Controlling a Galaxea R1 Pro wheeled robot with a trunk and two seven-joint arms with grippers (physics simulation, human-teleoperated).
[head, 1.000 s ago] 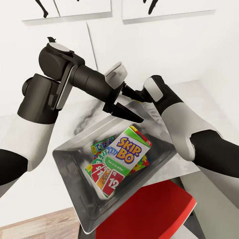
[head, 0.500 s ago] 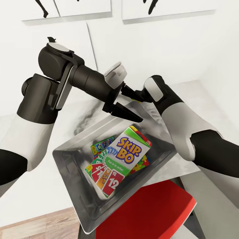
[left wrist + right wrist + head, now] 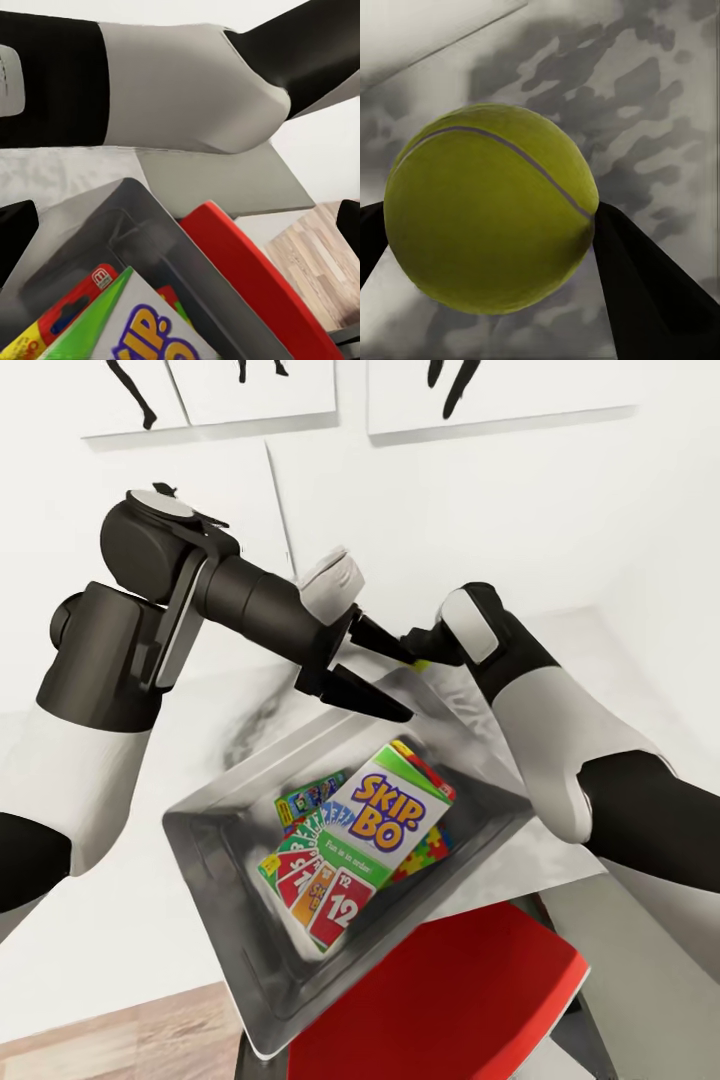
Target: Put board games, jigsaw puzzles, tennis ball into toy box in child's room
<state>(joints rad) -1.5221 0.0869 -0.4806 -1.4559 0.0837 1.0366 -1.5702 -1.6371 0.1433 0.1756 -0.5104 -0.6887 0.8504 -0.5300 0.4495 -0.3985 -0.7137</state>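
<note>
Yellow-green tennis ball (image 3: 491, 214) gripped between the right gripper's (image 3: 420, 652) jaws, over the tabletop just beyond the toy box's far corner.
The grey toy box (image 3: 215, 830) on the tabletop (image 3: 110, 920) holds the Skip-Bo box (image 3: 385, 820) on top of a jigsaw puzzle (image 3: 430, 852) and another game box (image 3: 305, 798). The left gripper (image 3: 365, 675) hangs beside with jaws apart, holding nothing.
</note>
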